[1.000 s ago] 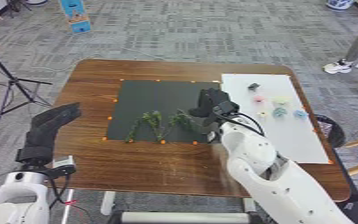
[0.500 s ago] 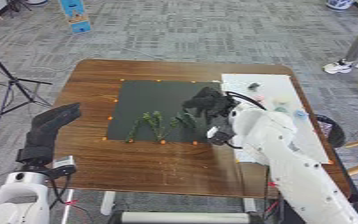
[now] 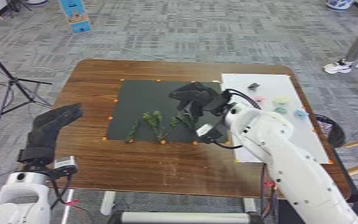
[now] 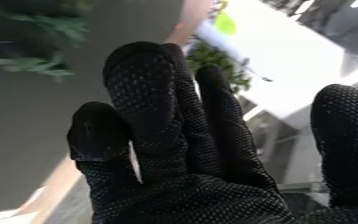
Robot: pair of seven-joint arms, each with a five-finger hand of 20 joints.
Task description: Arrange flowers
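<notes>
- Robot hand, right [image 3: 194, 93]: black glove, above the far right part of the dark mat [image 3: 144, 95]; released, fingers extended, thumb held apart.
- Robot hand, left [image 3: 55, 119]: black glove, at the left edge of the tabletop [image 3: 88, 95]; released, fingers extended.
- Green sprigs [image 3: 154, 121]: on the near half of the mat, side by side; the rightmost just beside the right robot hand, contact cannot be told.
- Leafy sprig [image 4: 215, 57], right wrist view: seen behind the fingers; whether touched, cannot tell.
- Flower heads, on the white sheet [image 3: 291, 142] at right: pink [image 3: 260, 99], yellow [image 3: 283, 100], teal [image 3: 280, 112] and blue [image 3: 301, 114], set apart.
- Small dark item [image 3: 253, 86]: far left part of the sheet, type unclear.
- Orange markers [image 3: 163, 142]: around the mat's border.
</notes>
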